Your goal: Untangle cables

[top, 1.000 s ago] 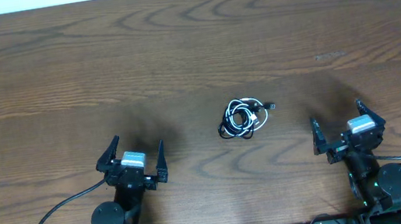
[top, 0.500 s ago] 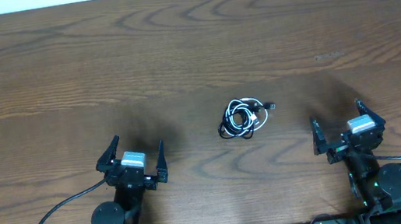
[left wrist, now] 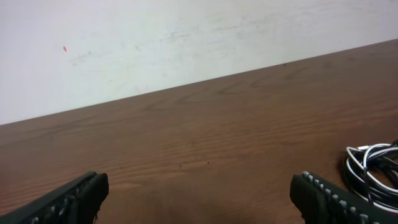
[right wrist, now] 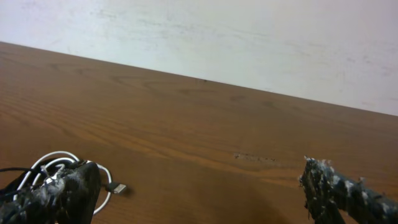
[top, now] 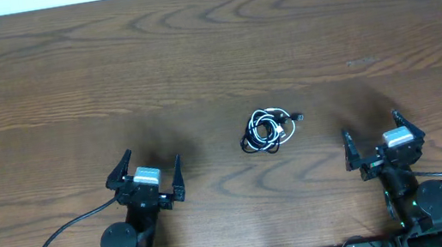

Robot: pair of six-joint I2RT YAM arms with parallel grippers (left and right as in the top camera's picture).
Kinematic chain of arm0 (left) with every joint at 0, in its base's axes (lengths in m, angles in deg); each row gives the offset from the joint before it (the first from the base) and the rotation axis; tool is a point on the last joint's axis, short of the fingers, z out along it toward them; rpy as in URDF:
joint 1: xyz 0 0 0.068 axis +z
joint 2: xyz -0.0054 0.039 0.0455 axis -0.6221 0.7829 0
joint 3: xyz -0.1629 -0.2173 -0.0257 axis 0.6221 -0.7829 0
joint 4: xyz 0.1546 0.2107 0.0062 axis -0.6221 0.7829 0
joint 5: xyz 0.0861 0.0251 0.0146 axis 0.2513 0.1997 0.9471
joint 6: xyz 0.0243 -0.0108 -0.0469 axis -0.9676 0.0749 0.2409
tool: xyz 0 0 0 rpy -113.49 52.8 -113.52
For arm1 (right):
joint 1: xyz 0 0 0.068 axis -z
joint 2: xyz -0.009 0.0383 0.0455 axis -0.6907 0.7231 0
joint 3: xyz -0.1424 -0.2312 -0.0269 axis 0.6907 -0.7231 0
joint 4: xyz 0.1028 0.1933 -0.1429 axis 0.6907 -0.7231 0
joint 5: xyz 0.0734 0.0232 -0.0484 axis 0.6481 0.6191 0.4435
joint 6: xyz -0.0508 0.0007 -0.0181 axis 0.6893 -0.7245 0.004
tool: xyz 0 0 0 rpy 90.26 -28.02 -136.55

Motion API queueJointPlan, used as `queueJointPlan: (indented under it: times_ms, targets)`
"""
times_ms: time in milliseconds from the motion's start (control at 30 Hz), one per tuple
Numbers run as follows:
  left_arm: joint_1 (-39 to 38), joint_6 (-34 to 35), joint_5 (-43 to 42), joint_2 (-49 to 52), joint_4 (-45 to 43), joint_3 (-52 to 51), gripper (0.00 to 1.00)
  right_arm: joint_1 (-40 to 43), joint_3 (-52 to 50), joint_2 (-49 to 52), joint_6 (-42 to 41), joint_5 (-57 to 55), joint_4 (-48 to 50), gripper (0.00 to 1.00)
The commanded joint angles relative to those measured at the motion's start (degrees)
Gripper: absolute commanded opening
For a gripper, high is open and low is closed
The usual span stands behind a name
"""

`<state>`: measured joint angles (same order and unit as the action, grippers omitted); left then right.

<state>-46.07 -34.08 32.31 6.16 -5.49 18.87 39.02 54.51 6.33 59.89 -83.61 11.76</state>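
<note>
Overhead has cables (top: 270,130) as one black-white tangle mid-bench (top: 194,58), well clear of left fingers (top: 177,173) and right fingers (top: 349,147), both pairs wide apart and empty; left wrist catches only its edge, right wrist shows a plug (right wrist: 118,188).

No text, label, brand, number or sign can be read anywhere in these views.
</note>
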Motion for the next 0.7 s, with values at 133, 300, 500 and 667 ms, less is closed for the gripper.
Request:
queueJointPlan:
  times_ms: [133,300,500,667]
  targets:
    - [0.09,-0.09,-0.37,-0.35,2.32,-0.72,0.98,-0.24,-0.07,-0.09,0.74,0.02,-0.22,0.99]
    - [0.09,-0.11,-0.35,-0.35,2.32,-0.72,0.98,-0.24,-0.07,-0.09,0.72,0.02,-0.22,0.99]
    - [0.09,-0.09,-0.50,-0.35,2.10,-0.72,0.98,-0.24,-0.07,-0.09,0.72,0.02,-0.22,0.99]
    - [0.09,2.21,-1.01,-0.35,2.08,-0.72,0.98,-0.24,-0.07,-0.09,0.74,0.02,-0.17,0.99]
